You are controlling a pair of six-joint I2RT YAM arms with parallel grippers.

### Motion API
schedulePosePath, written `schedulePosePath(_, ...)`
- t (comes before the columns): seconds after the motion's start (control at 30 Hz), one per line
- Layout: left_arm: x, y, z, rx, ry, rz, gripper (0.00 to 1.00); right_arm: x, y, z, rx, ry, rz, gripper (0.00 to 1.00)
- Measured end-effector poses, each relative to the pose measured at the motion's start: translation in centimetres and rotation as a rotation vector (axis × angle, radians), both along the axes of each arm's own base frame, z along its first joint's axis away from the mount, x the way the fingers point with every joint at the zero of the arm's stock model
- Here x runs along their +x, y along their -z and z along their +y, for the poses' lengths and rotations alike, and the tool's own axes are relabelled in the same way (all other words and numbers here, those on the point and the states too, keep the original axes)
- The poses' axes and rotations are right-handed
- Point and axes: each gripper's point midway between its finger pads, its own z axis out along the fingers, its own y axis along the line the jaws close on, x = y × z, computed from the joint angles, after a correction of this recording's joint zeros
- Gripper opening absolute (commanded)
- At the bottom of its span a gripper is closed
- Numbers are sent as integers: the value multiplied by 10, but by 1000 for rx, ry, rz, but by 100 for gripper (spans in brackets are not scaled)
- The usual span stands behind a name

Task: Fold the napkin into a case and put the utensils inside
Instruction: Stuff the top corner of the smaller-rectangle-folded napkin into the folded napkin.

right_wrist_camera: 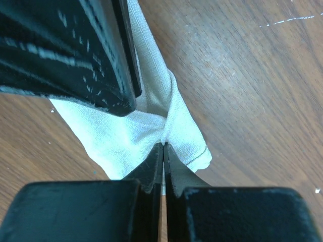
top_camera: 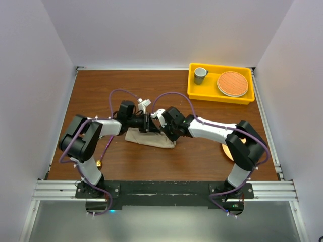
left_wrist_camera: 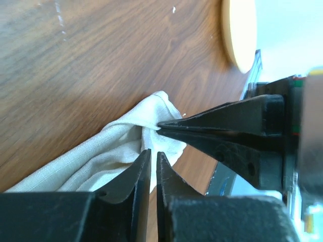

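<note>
**A:** What's the layout, biggest thing first?

**B:** The brown wooden table [top_camera: 192,159] carries a soft, plain beige cloth napkin [top_camera: 151,138]. It sits about the middle of the table, a little left of centre and well apart from every edge. It lies as a bunched, narrow strip, not yet a tidy pocket.

**A:** So which step is this?

**B:** I'd judge the folding is in hand. The case isn't formed, and I can't make out the utensils anywhere.

**A:** And the tools?

**B:** Both meet over the napkin. The right gripper [right_wrist_camera: 162,146] has its jaws fully together, pinching a gathered ridge of cloth at the tips. The left gripper [left_wrist_camera: 152,154] shows only a thin slit between its jaws, with its tips above the cloth just beside the right one's. That doesn't read as a pinch on the cloth yet.

**A:** What does the next move call for?

**B:** Probably carrying the pinched edge across with the pinch level, so the layer lands flat. An uneven pull would likely twist the strip.
</note>
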Motion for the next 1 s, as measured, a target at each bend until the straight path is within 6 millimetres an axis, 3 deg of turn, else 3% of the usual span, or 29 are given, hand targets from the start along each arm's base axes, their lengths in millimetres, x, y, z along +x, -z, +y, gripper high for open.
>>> schedulePosePath(0.2, 1, -5, 28, -91, -150, 99, 13, 0, -1, 0, 9, 2, -6, 0)
schedulePosePath(0.3, -3, -14, 32, -135, -187, 117, 12, 0, -3, 1, 17, 3, -11, 0)
schedulePosePath(0.53, -23, -24, 14, -195, -168, 156, 10, 1, -14, 2, 41, 7, -30, 0)
schedulePosePath(0.73, -35, -9, -2, -179, -162, 220, 8, 2, -18, 3, 52, 8, -40, 0)
schedulePosePath(1.0, -34, 16, -20, -153, -176, 289, 6, 2, -18, 4, 64, 25, -35, 0)
